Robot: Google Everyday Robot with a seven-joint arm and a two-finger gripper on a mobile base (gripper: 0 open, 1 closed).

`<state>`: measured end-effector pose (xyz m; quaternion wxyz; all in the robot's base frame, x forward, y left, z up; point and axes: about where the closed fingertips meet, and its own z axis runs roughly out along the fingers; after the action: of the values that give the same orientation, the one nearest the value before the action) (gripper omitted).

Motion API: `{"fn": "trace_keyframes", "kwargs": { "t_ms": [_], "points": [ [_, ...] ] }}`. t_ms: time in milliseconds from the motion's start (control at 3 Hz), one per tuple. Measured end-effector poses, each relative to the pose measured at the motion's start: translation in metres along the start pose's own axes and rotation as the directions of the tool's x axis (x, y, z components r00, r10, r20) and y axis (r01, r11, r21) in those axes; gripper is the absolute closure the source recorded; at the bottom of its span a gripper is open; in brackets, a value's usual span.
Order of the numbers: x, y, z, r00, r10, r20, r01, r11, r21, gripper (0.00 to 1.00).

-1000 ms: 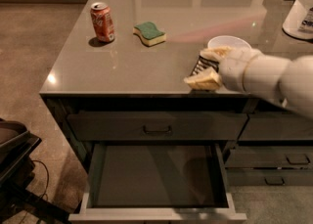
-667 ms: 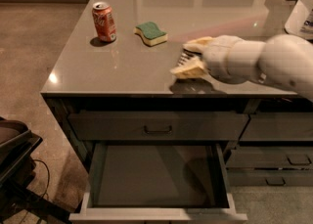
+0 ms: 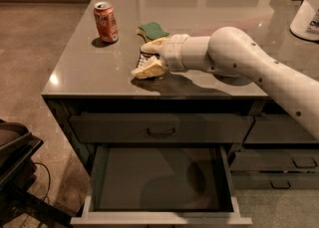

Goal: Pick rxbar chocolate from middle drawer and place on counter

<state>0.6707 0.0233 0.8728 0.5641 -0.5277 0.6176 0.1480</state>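
My tool (image 3: 141,60) is in the middle of the frame, low over the surface (image 3: 84,75), and it is opening around the rxbar chocolate (image 3: 144,62); a small dark wrapper with white print shows between the two pale fingers (image 3: 149,48). The bar is therefore out of the middle drawer (image 3: 159,219), which stands open and bare at the bottom of the frame. I judge that I am at the placing step. The sponge (image 3: 152,30) lies just behind my tool, and the red soda can (image 3: 106,21) stands to the upper left, a little apart. The next move calls for opening the fingers the rest of the way and lifting straight up, so that nothing is pushed.
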Motion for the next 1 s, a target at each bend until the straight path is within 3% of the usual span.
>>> {"fn": "trace_keyframes", "kwargs": {
  "t_ms": [1000],
  "points": [
    [-0.0002,0.0004,0.0001,1.000,0.000,0.000,0.000,1.0000,-0.001,0.12]
  ]
}}
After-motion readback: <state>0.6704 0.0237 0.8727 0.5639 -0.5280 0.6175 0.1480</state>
